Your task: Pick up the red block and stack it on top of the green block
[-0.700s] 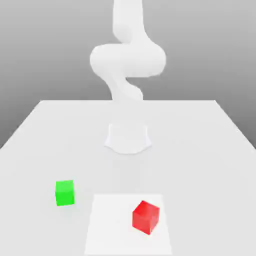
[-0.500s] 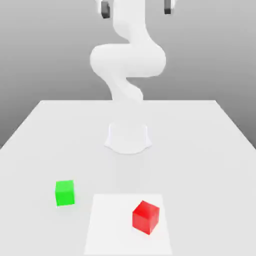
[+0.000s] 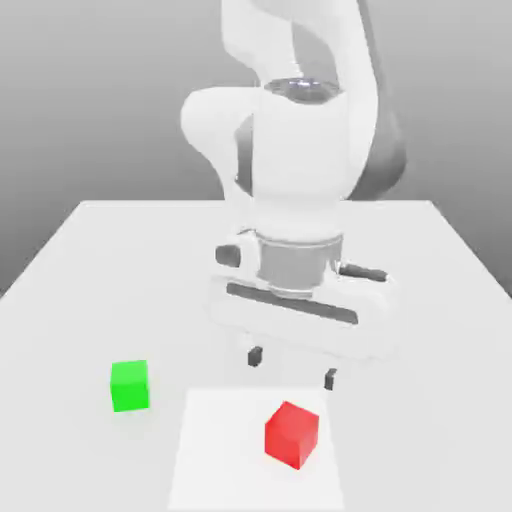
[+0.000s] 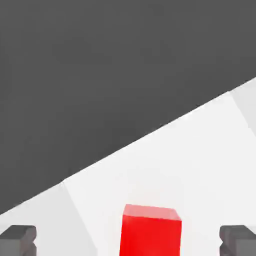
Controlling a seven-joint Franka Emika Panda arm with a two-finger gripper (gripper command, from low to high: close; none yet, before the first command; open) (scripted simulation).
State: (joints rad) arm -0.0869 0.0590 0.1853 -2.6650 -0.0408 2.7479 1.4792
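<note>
Hovering open jaws (image 3: 292,368) above red block (image 3: 291,435)

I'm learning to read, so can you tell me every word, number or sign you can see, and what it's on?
There are none to read. I see no letters, numbers or signs on the red block, the green block, the white square under the red one, or the robot's arm.

Pale table (image 3: 400,430); white square patch (image 3: 225,450) lying flat on it.
</note>
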